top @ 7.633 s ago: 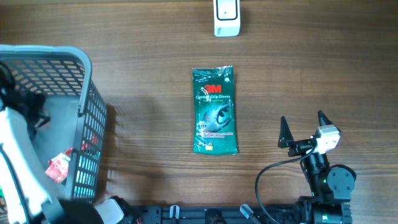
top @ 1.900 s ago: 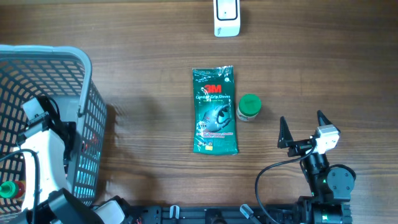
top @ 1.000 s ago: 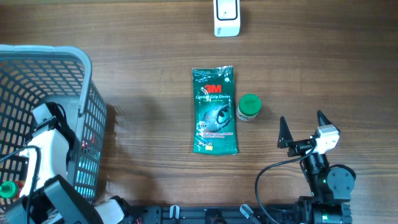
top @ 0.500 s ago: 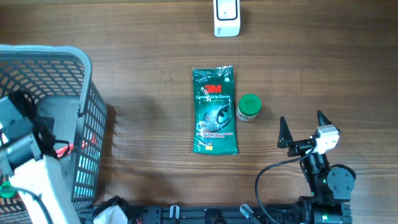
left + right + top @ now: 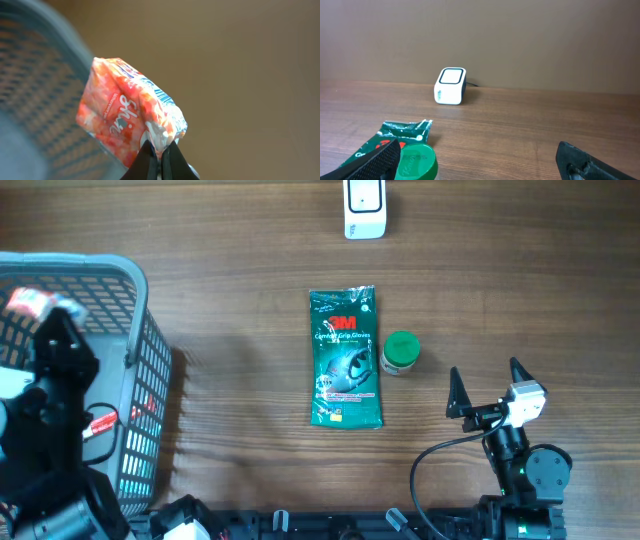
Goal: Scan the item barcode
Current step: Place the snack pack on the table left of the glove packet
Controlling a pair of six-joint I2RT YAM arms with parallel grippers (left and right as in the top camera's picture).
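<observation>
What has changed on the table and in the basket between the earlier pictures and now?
The left gripper has shut on an orange-red packet and lifted it above the basket. A green-capped jar, absent in the earliest picture, now stands beside the gloves pack. The gloves pack, the scanner and the open right gripper stayed where they were.

Brown wood table (image 5: pixel 220 300), 4 things on it: white scanner (image 5: pixel 364 208) at far edge, centre; green glove pack (image 5: pixel 345 360) flat mid-table; green-lidded jar (image 5: pixel 401 352) just beside its right edge; grey mesh basket (image 5: pixel 140 330) at left edge, well apart from the pack.
</observation>
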